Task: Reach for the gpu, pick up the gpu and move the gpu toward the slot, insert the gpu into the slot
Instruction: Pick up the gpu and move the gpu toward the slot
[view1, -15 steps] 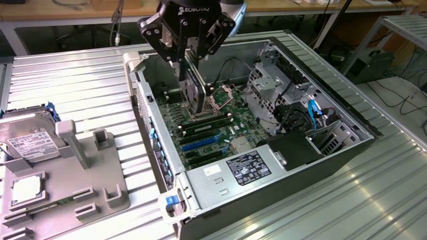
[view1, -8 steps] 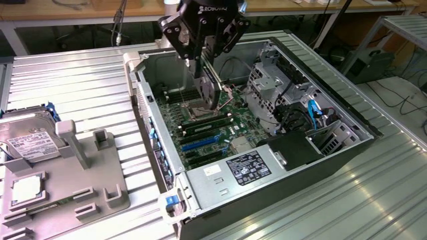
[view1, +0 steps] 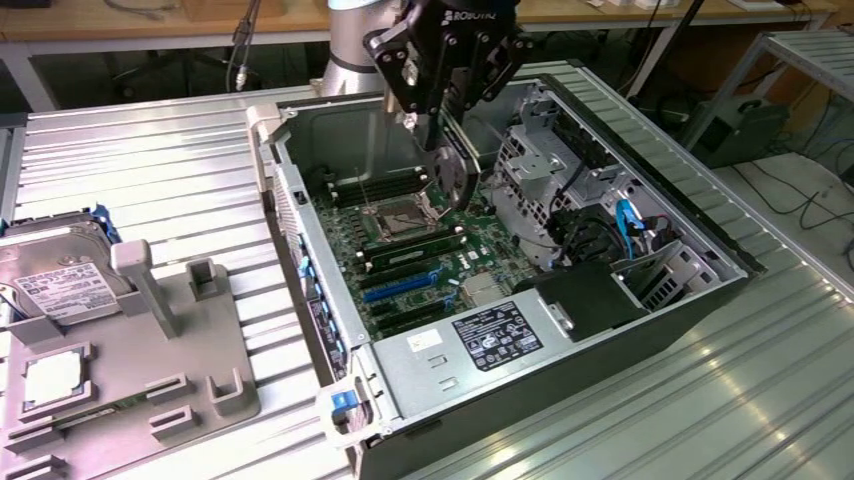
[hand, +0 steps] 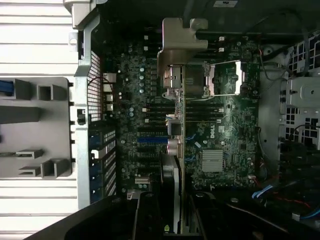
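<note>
One gpu (hand: 175, 50), edge-on, in claw (hand: 174, 216)

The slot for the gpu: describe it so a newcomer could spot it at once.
Look inside the open computer case at the green motherboard. The slot is its long narrow blue socket; neighbouring memory sockets are black, the processor socket square, silver.

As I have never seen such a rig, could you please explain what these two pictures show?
One robot arm works over an open computer case. The exterior view comes from a camera off the arm; the wrist view from a camera on the wrist, looking down into the case. The gripper is shut on the gpu, held edge-on above the motherboard, not yet in the blue slot. Beside the case, on the ribbed metal table, are a grey fixture tray and a hard drive.
</note>
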